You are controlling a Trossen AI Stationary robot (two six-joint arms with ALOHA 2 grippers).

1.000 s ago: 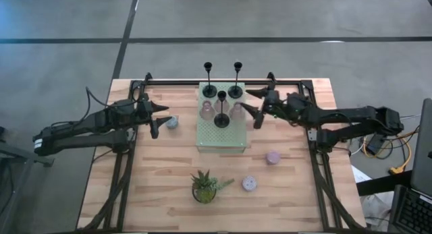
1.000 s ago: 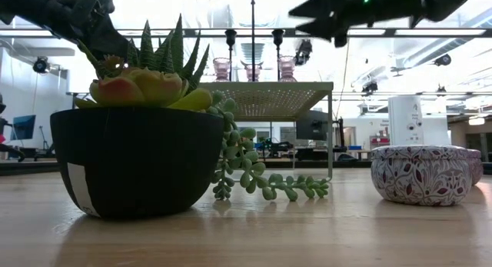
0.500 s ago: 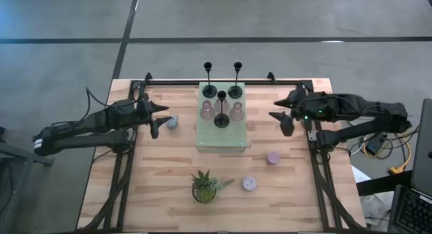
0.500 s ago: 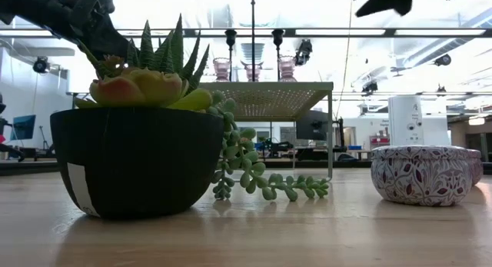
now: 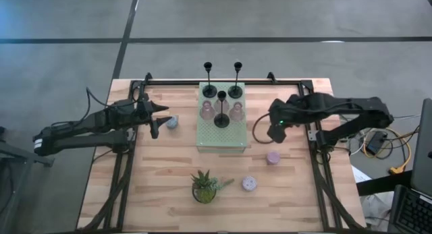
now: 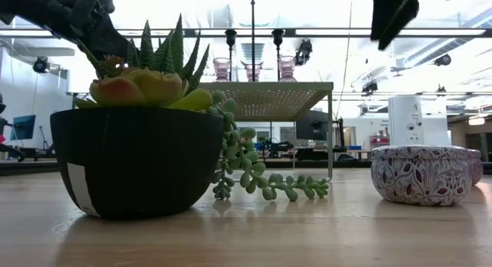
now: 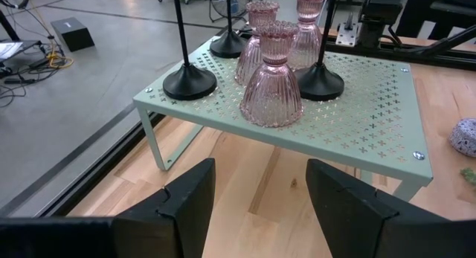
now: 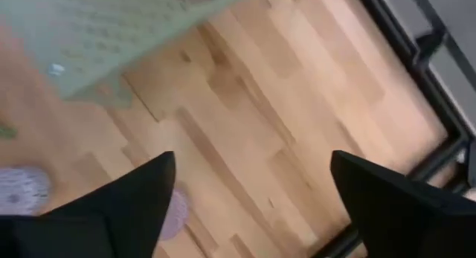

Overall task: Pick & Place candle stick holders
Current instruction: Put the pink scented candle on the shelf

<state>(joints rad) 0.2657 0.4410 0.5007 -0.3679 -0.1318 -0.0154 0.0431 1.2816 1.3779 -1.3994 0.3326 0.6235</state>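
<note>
Pale wooden plank counter (image 5: 169,173) bearing, at its centre, a mint-green perforated metal shelf riser (image 5: 221,136) on thin legs. Left arm's pincer (image 5: 154,119) hangs above the counter on the riser's left side, fingers apart with nothing between them. Right arm's pincer (image 5: 260,129) hangs right of the riser, above bare planks, fingers spread wide and empty in the right wrist view. On the riser: three tall slim black candle stick holders with round disc bases (image 5: 221,119), and three ribbed pink glass holders (image 7: 271,76) grouped among them. Small green succulent in a black bowl (image 5: 204,187) near the front edge. On the counter itself: a lilac patterned round cup (image 5: 273,157), a second (image 5: 250,183) beside the plant, and a blue-grey one (image 5: 173,122) just beside the left pincer.
</note>
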